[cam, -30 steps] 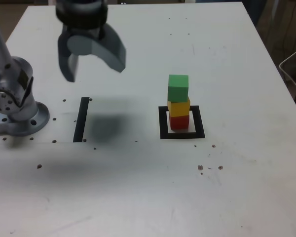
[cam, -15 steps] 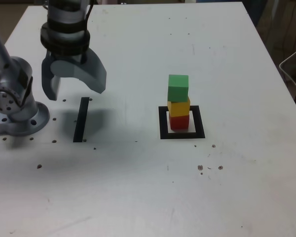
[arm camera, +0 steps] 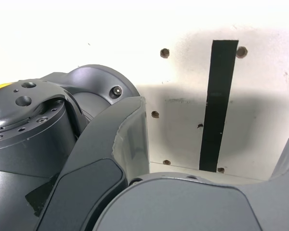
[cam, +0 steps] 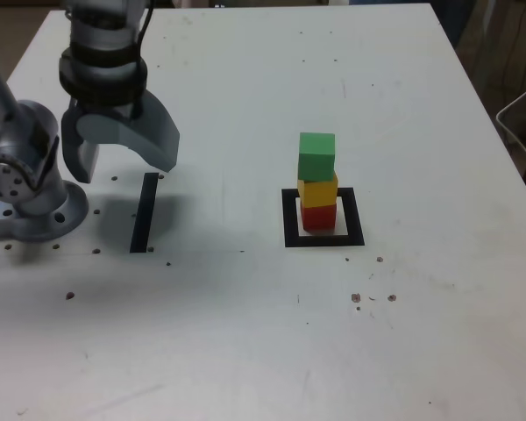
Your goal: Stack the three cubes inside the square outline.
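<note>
- The flat white table (cam: pixel 245 351) carries every item; small dark holes and specks dot its surface.
- The grey metal arm base (cam: pixel 22 189) is mounted near the exterior view's left edge. In the wrist view the same rounded grey housing (arm camera: pixel 33 144) fills the left side of the picture.
- The dark grey two-fingered gripper (cam: pixel 118 162) hangs over the table just beside the arm base, above the upper end of the straight black tape strip (cam: pixel 144 212). Its jaws stand wide apart, nothing sits between them, and they touch no object. In the wrist view both fingers are in view, the right one only partly, with the tape strip (arm camera: pixel 216 101) lying on the table beyond them.
- The thick black tape square outline with a white centre (cam: pixel 323 239) lies toward the exterior view's right, well apart from the gripper.
- The three cubes stand inside that outline as one column:
  - the matte red cube (cam: pixel 318 217) rests on the white centre;
  - the matte yellow cube (cam: pixel 318 191) sits on the red one;
  - the matte green cube (cam: pixel 316 156) sits on top, slightly turned relative to the yellow one.
</note>
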Available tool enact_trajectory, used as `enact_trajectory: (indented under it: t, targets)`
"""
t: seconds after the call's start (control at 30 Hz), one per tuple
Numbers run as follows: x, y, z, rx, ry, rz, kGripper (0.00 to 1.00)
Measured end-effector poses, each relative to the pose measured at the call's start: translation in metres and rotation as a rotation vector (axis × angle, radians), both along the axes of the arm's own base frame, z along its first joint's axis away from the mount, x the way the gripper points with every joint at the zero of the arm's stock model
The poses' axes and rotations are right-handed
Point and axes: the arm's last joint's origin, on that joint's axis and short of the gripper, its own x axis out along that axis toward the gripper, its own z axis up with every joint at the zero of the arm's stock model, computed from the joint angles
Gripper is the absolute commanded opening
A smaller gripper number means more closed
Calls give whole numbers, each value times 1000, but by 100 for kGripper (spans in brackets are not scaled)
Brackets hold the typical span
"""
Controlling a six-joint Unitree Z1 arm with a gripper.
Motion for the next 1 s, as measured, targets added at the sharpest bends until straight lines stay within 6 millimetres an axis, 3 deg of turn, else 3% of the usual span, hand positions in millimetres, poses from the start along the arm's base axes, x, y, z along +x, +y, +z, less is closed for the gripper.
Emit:
enact_trajectory:
  t: [0.7, 1.0]
  targets:
    - [12, 5, 2, 116, -135, -44, 99]
    - [11, -1, 1, -2, -105, -80, 99]
